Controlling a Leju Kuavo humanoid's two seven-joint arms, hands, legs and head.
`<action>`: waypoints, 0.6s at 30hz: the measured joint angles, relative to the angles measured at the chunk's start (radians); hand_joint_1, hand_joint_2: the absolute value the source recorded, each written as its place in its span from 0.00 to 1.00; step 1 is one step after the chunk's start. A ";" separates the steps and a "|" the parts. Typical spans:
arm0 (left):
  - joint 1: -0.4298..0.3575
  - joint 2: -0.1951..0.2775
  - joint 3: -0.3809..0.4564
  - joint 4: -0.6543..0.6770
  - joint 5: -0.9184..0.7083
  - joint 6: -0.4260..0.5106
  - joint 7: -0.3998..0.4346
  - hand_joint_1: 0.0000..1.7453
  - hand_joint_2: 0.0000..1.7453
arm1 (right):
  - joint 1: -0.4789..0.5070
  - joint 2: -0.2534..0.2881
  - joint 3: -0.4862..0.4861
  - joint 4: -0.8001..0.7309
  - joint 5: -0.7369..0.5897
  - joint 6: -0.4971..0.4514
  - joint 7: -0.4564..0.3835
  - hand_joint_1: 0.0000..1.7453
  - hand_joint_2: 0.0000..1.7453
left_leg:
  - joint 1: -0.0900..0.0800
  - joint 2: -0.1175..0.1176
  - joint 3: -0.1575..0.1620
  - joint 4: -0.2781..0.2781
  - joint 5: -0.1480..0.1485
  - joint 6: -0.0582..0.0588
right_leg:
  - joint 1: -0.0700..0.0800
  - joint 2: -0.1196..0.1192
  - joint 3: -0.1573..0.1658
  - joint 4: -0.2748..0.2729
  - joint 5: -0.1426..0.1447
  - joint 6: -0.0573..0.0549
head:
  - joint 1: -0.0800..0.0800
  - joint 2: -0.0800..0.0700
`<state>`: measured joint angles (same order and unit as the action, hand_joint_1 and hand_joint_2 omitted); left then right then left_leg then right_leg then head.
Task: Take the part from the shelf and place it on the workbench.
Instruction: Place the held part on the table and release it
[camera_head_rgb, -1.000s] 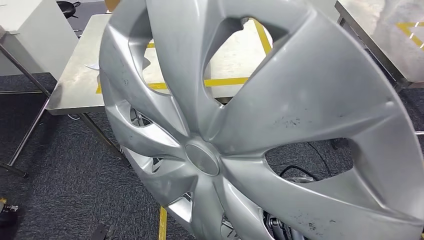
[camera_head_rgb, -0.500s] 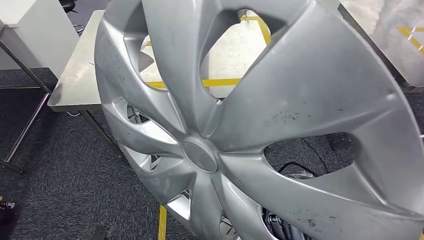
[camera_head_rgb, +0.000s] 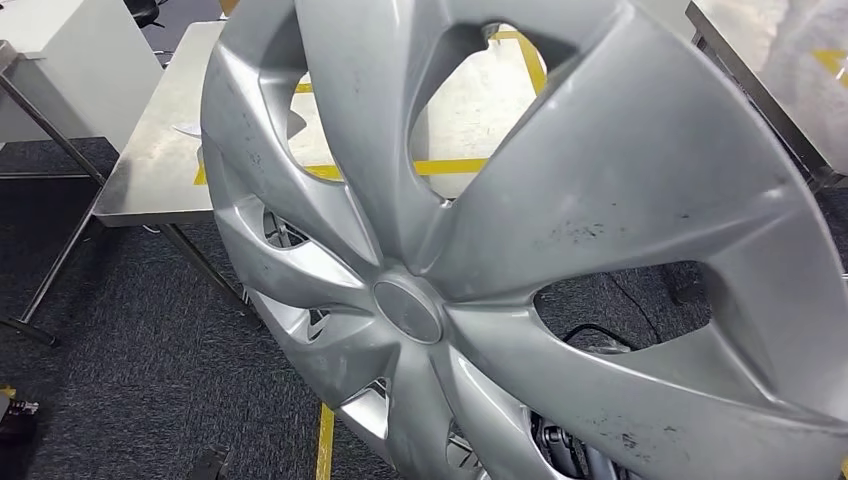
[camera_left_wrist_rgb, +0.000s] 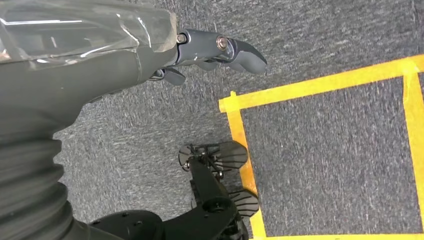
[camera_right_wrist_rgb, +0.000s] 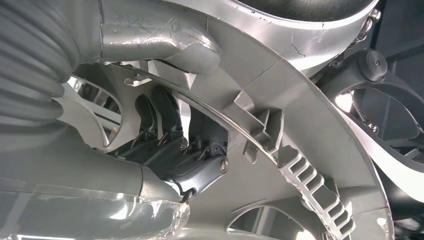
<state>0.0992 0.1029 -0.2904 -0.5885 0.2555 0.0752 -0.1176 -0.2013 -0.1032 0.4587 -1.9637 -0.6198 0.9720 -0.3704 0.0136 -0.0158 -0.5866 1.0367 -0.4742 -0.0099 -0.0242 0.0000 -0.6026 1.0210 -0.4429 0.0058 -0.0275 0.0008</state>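
Silver plastic hubcap (camera_head_rgb: 520, 250) is held up close before the head camera, tilted, with its round centre cap below and left of the middle of the head view. Dark scuff marks show on its spokes. Through its cut-outs and past its left rim appears a steel-topped workbench (camera_head_rgb: 150, 170) marked with yellow tape lines, standing on dark grey carpet (camera_head_rgb: 110, 340). The hubcap is in the air, apart from the workbench top.

Right hand (camera_right_wrist_rgb: 170, 150) grips the hubcap from behind: in the right wrist view its dark fingers (camera_right_wrist_rgb: 157, 112) lie against the hubcap's inner side, beside the wire retaining ring (camera_right_wrist_rgb: 225, 130) that runs along the back of the rim.

Left hand (camera_left_wrist_rgb: 210, 55) hangs over the carpet and holds nothing; its dark fingers are bent inward at the tips, yet whether they are fully closed cannot be told. Yellow floor tape (camera_left_wrist_rgb: 320, 85) forms a rectangle on the carpet beneath it. A second steel table (camera_head_rgb: 780, 70) stands at the upper right.
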 joint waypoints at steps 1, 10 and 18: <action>-0.001 0.000 0.000 0.001 -0.001 0.000 -0.001 0.00 1.00 | 0.000 0.000 0.000 0.000 -0.001 0.000 0.000 0.71 1.00 | 0.001 0.002 -0.018 0.039 -0.019 -0.005 | -0.002 0.000 0.006 -0.001 -0.003 -0.006 | -0.001 0.000; -0.002 0.001 0.001 0.009 -0.001 0.002 -0.002 0.00 1.00 | 0.000 0.000 0.007 0.000 -0.004 0.000 -0.001 0.71 1.00 | -0.010 0.014 -0.065 0.030 0.058 0.023 | 0.017 0.003 0.041 -0.002 -0.032 -0.019 | -0.003 0.000; -0.007 0.003 0.001 0.010 -0.002 0.003 -0.003 0.00 1.00 | -0.003 -0.002 0.010 0.000 -0.006 0.000 -0.001 0.71 1.00 | -0.010 0.014 -0.005 -0.053 0.059 0.051 | 0.016 0.000 -0.043 0.157 -0.101 -0.002 | 0.002 0.000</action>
<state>0.0927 0.1060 -0.2896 -0.5780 0.2537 0.0778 -0.1209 -0.2043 -0.1053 0.4686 -1.9638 -0.6257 0.9716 -0.3715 0.0035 -0.0018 -0.5915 0.9839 -0.4155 0.0410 -0.0087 -0.0003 -0.6460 1.1780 -0.5435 0.0037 -0.0255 0.0008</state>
